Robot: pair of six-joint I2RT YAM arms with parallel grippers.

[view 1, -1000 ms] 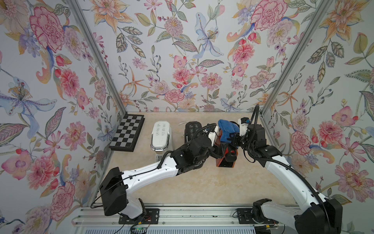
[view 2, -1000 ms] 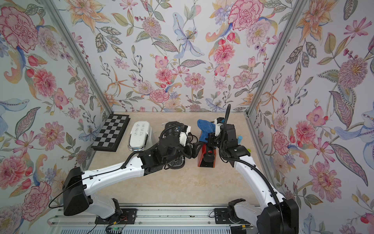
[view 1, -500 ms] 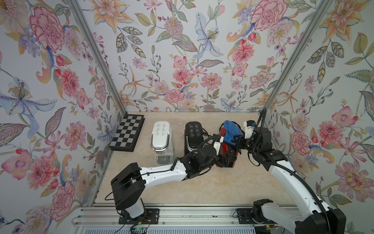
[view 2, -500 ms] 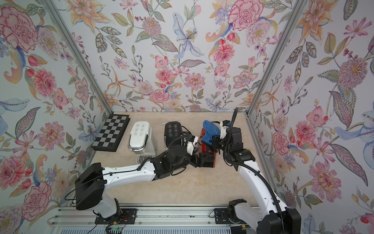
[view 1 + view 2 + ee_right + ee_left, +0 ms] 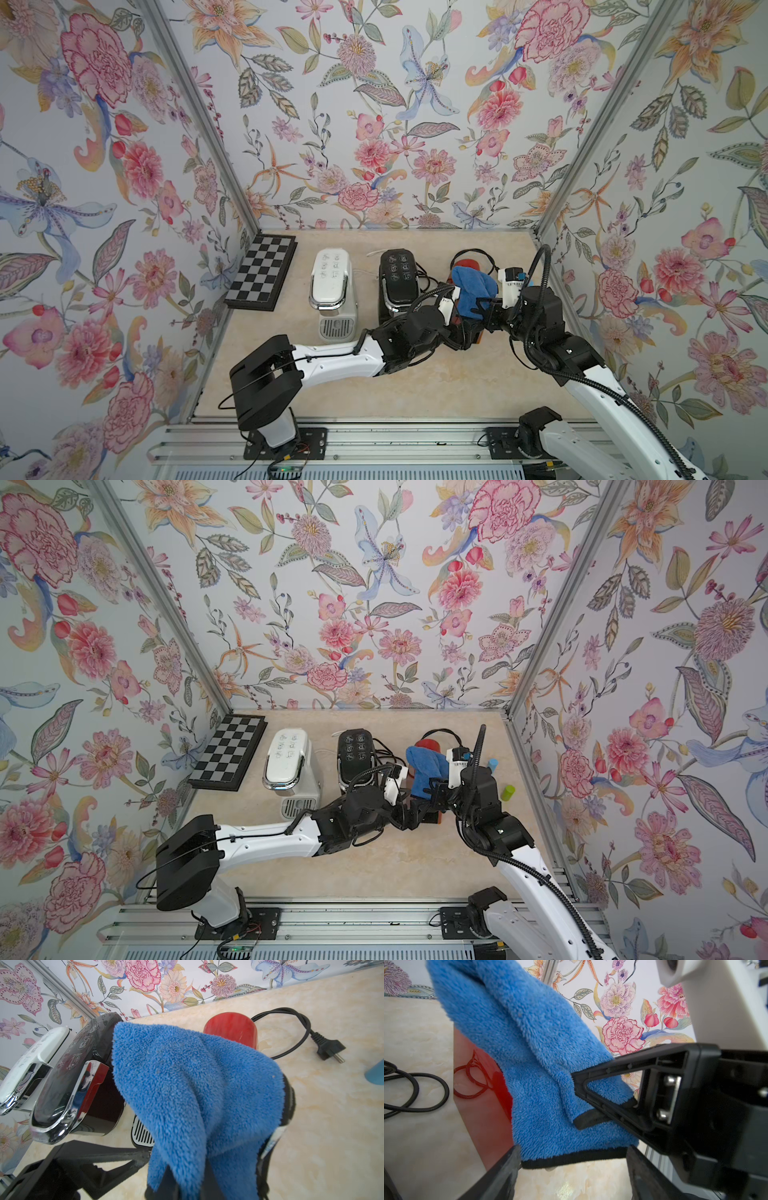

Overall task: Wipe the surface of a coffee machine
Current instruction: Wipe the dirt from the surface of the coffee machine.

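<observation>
The red machine (image 5: 230, 1028) stands in the back right quarter of the table (image 5: 374, 395), just right of the black machine (image 5: 398, 276), with the cloth (image 5: 533, 1064) draped over its top. The right tool (image 5: 480, 311) is clenched on a fold of the cloth near the hem. The left tool (image 5: 574, 1152) is spread wide and grips nothing. Its jaws straddle the hanging hem, one finger close to the red side.

The step looks like a wipe over the top and down a side. To do it well, the right tool needs a firm pinch and the pile pressed flat on the shell, not bunched. A sideways drag could shift or tip the machine, so the left tool would serve best bracing the body low or pinning the hem taut — which it is set for cannot be told. The tools are very close, so strokes should run away from the left fingers and clear of the cord (image 5: 324, 1047) behind the machine.
</observation>
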